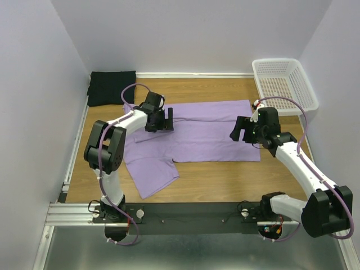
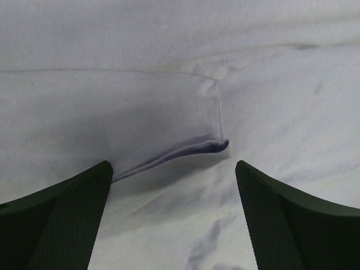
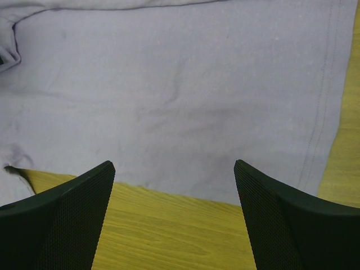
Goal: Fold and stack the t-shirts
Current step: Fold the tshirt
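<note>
While the lavender t-shirt (image 1: 208,132) lies spread flat at mid-table, only the black t-shirt (image 1: 111,87) is seen folded, at the far left corner.
Progress is judged early: one lavender sleeve is splayed toward the near left, a turned-in cloth edge is shown under the left arm, and the main folds and the stacking are not yet done. Left gripper (image 1: 167,120): jaws spread wide, nothing held, poised over the shirt's left part. Right gripper (image 1: 239,131): jaws spread wide, nothing held, poised over the shirt's near edge by the right hem. White basket (image 1: 284,84): far right, apart.
</note>
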Action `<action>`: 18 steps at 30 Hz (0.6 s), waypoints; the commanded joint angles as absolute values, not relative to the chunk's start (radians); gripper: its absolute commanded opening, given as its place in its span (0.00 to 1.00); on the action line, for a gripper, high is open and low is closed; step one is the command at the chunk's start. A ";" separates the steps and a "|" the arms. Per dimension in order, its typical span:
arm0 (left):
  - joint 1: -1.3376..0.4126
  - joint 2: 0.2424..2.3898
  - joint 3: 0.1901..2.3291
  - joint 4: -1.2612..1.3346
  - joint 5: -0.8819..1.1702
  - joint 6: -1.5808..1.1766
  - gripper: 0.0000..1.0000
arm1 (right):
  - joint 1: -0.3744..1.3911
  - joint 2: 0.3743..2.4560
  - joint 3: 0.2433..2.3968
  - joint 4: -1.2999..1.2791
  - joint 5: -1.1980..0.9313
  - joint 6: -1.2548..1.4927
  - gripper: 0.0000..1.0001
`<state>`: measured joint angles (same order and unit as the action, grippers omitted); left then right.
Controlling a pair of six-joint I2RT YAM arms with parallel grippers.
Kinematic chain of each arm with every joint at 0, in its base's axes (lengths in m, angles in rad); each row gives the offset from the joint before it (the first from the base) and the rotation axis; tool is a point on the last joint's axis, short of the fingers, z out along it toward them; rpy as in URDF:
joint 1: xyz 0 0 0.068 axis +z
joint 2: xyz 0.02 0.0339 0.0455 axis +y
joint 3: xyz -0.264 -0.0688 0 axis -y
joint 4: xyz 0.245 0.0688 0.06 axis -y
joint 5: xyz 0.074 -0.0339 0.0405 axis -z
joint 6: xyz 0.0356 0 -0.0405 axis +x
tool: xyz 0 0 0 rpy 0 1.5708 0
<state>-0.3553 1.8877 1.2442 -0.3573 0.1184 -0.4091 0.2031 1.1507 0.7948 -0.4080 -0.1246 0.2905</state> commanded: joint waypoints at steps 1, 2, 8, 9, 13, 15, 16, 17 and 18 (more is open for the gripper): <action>-0.354 1.844 1.190 -0.367 0.182 -0.380 0.98 | 0.204 1.135 0.779 -0.425 -0.129 0.299 0.94; -0.354 1.835 1.175 -0.368 0.202 -0.377 0.98 | 0.203 1.137 0.779 -0.425 -0.129 0.301 0.94; -0.365 1.751 1.117 -0.368 0.233 -0.380 0.98 | 0.202 1.134 0.781 -0.425 -0.127 0.302 0.94; -0.367 1.741 1.111 -0.367 0.236 -0.380 0.98 | 0.202 1.134 0.781 -0.425 -0.127 0.302 0.94; -0.373 1.704 1.086 -0.373 0.242 -0.376 0.98 | 0.204 1.140 0.782 -0.425 -0.133 0.304 0.94; -0.377 1.691 1.069 -0.374 0.247 -0.376 0.98 | 0.204 1.138 0.781 -0.426 -0.135 0.305 0.94; -0.385 1.687 1.063 -0.371 0.258 -0.374 0.98 | 0.203 1.138 0.781 -0.425 -0.135 0.305 0.94; -0.391 1.687 1.051 -0.371 0.261 -0.376 0.98 | 0.202 1.138 0.781 -0.425 -0.133 0.305 0.94; -0.399 1.690 1.045 -0.365 0.259 -0.374 0.98 | 0.202 1.138 0.781 -0.423 -0.135 0.305 0.94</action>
